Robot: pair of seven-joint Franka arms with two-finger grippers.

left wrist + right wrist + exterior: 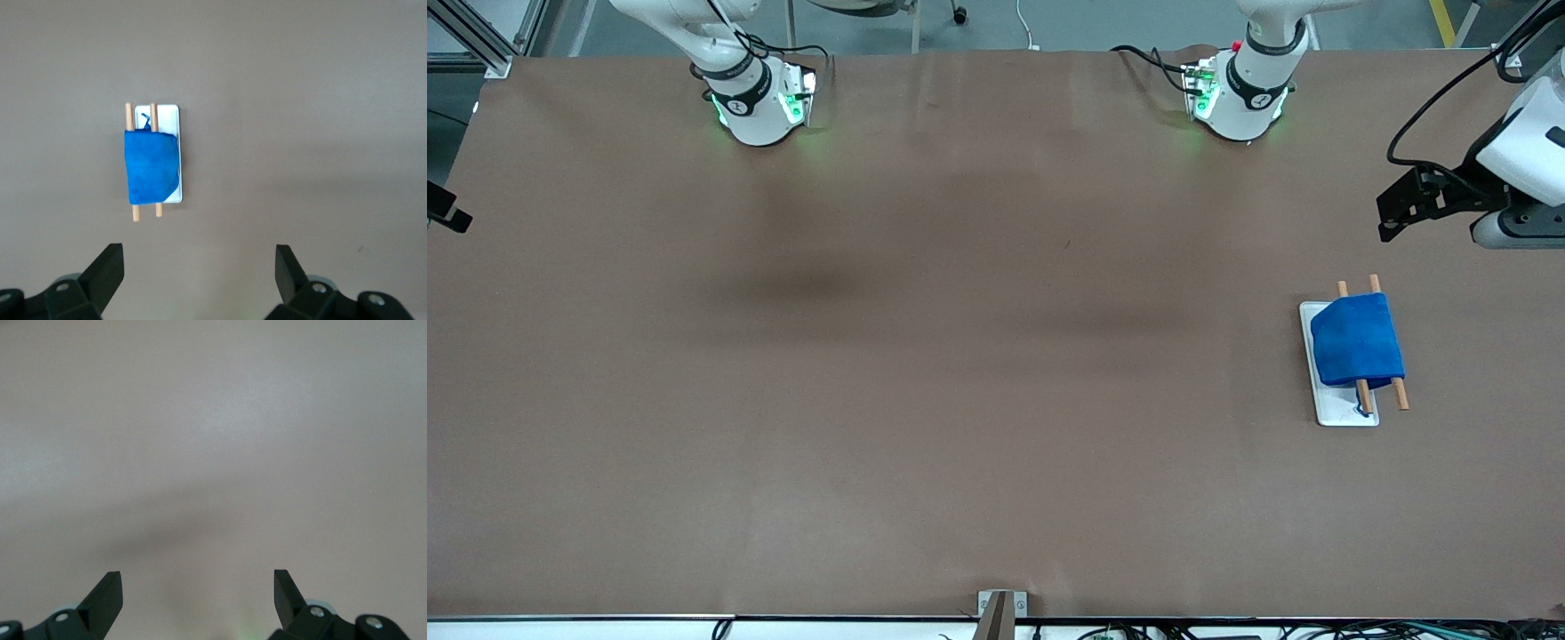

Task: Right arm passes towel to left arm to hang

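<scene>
The bright blue towel (1357, 342) hangs folded over two wooden rods (1400, 394) of a small rack with a white base (1344, 412), toward the left arm's end of the table. The left wrist view shows the towel (152, 168) on the rack (171, 113) as well. My left gripper (1387, 220) is up in the air, off the towel and toward the robots' side, open and empty (199, 263). My right gripper (447, 210) is at the right arm's end of the table, open and empty (197, 587), over bare brown table.
The brown table surface (960, 356) stretches wide between the two arms. A small metal bracket (1001, 608) sits at the table edge nearest the front camera. Both arm bases (760, 102) (1240, 98) stand along the robots' edge.
</scene>
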